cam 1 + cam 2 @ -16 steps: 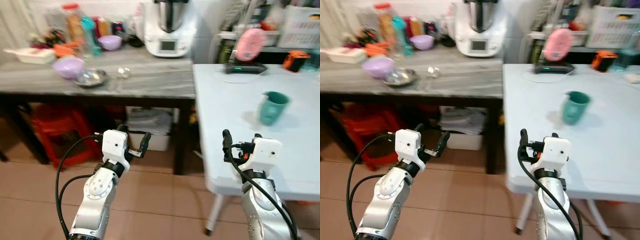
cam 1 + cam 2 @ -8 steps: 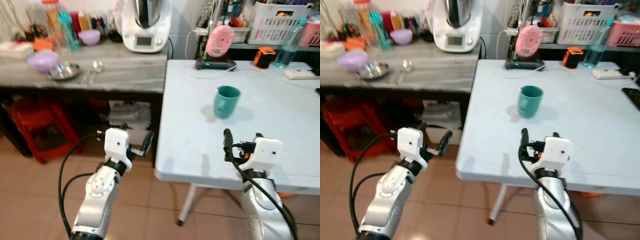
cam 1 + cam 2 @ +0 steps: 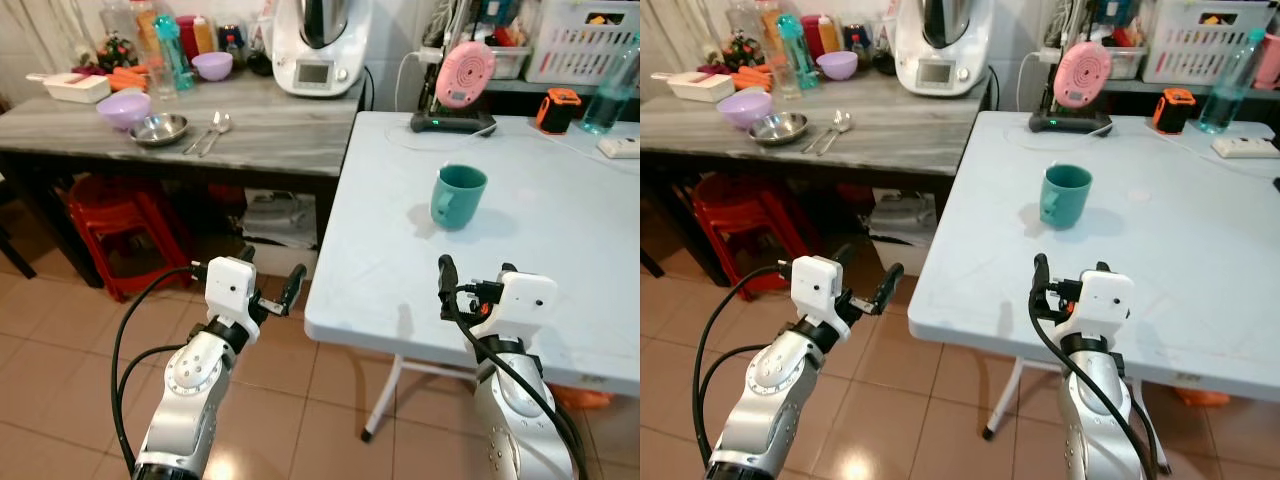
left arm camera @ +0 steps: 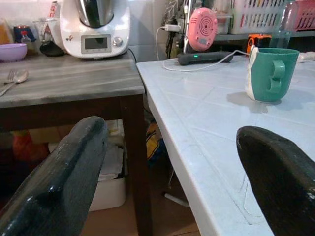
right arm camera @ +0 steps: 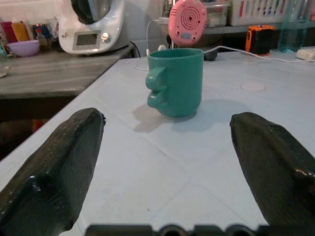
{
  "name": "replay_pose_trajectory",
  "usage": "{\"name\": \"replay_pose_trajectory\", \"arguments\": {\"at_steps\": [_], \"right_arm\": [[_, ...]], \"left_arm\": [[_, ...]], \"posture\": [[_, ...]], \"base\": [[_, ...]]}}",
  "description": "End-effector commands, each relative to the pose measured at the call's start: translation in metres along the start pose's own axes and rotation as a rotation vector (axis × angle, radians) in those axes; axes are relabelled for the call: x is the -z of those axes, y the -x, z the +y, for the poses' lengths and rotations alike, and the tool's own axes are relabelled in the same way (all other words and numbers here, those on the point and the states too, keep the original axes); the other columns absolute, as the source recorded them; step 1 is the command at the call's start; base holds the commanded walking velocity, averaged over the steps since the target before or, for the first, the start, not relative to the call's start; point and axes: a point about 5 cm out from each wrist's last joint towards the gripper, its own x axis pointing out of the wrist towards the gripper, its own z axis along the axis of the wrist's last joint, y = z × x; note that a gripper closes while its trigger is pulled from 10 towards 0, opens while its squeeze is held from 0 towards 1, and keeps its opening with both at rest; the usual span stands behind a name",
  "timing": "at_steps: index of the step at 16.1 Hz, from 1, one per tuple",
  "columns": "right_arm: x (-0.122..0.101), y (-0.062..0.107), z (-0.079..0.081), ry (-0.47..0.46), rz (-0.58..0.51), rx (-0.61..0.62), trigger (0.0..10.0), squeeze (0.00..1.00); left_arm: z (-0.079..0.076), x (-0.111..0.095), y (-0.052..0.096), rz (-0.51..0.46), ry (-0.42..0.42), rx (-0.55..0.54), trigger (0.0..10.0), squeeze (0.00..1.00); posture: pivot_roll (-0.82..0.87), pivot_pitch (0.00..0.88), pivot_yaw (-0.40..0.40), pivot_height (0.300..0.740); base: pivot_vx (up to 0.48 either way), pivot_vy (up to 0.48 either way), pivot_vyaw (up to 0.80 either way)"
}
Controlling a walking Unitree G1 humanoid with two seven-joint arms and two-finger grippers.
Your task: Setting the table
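Your right gripper [image 5: 162,162] is wide open and hangs low over the near edge of the white table [image 3: 1200,260], aimed at the green mug [image 3: 1064,195], which stands upright farther in. If you push forward, a finger may knock the mug over, I think. The left gripper [image 4: 172,162], also open, hangs off the table's left edge; turning could strike it. Compared with a second ago, the camera now faces the table more, and the mug sits nearer the centre.

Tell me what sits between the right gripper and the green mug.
Nothing: in the right wrist view, bare white table runs from the open right gripper to the green mug.
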Motion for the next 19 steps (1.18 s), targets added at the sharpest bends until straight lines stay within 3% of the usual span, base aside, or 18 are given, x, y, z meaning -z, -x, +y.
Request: {"name": "replay_pose_trajectory", "arguments": {"at_steps": [1,13,19], "right_arm": [[-0.002,-0.001,0.002,-0.003,-0.005,-0.009,10.0,0.00],[-0.001,-0.003,0.007,0.001,-0.006,-0.022,10.0,0.00],[0.004,-0.001,0.008,0.017,0.006,-0.001,10.0,0.00]], "left_arm": [[0.000,-0.001,0.001,-0.005,-0.003,0.009,10.0,0.00],[-0.002,0.000,0.002,0.000,0.011,0.036,10.0,0.00],[-0.004,0.011,0.010,0.042,0.017,0.089,10.0,0.00]], "posture": [[-0.01,0.000,0.043,0.740],[-0.01,0.000,0.043,0.740],[-0.01,0.000,0.050,0.740]], "base": [[0.289,0.000,0.00],[0.322,0.000,0.00],[0.000,0.000,0.00]]}}
